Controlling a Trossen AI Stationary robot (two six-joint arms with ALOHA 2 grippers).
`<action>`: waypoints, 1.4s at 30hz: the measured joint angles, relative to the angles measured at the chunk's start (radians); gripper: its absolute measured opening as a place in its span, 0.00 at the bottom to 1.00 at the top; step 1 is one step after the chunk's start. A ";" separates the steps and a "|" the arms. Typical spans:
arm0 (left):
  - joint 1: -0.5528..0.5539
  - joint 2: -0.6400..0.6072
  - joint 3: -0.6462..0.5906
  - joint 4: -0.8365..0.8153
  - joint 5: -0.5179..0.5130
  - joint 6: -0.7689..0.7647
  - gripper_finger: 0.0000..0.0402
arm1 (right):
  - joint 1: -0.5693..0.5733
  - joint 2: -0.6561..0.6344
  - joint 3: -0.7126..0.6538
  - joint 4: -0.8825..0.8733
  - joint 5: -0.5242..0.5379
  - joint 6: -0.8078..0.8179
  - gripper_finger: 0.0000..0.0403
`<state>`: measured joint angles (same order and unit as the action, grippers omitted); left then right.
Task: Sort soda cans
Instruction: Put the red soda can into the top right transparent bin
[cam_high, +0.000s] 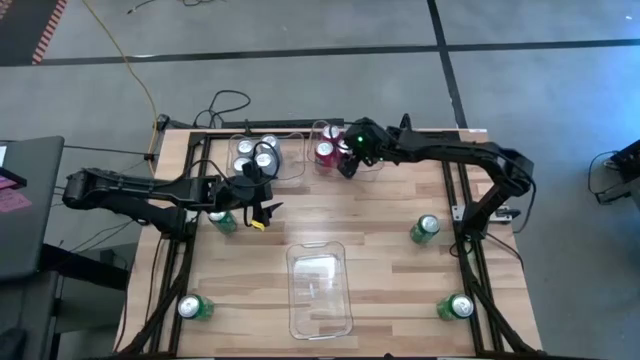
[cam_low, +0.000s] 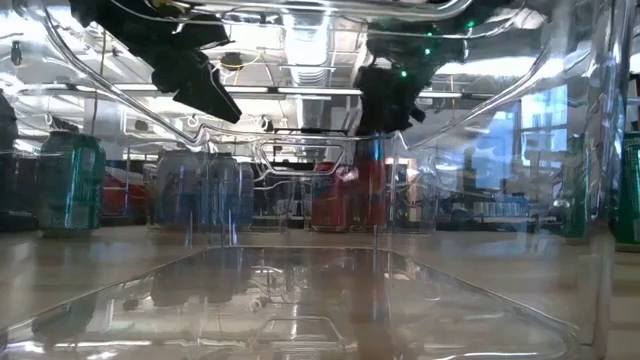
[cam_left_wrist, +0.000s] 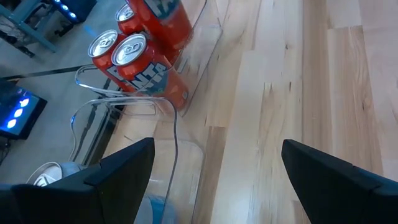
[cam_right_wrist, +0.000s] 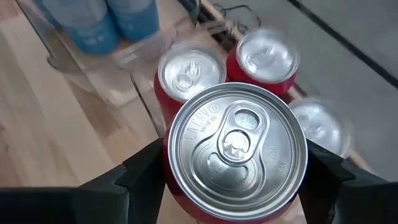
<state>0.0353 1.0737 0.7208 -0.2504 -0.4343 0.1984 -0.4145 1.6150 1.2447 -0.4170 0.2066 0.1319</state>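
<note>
The right gripper (cam_high: 349, 158) clasps a red can (cam_right_wrist: 236, 152) over the far bin (cam_high: 372, 168). The left gripper (cam_high: 262, 212) hangs open; four green cans (cam_high: 424, 229) wait unsorted.

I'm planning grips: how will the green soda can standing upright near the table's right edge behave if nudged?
The green soda can stands upright on the smooth wooden table, so it would probably slide or tip. Its round, glossy wall looks slippery. It probably dents if squeezed hard.
</note>
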 joint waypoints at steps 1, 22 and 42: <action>0.000 0.000 0.000 0.000 0.000 0.000 0.86 | -0.002 0.001 -0.018 0.016 -0.004 0.006 0.70; 0.000 0.000 0.000 0.035 0.000 -0.009 0.86 | -0.007 0.010 -0.111 0.159 -0.006 0.073 0.80; 0.000 0.000 0.000 0.032 0.000 -0.020 0.86 | -0.019 0.011 -0.229 0.285 0.009 0.168 0.80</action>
<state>0.0353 1.0737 0.7208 -0.2188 -0.4343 0.1787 -0.4332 1.6264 1.0153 -0.1317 0.2153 0.2996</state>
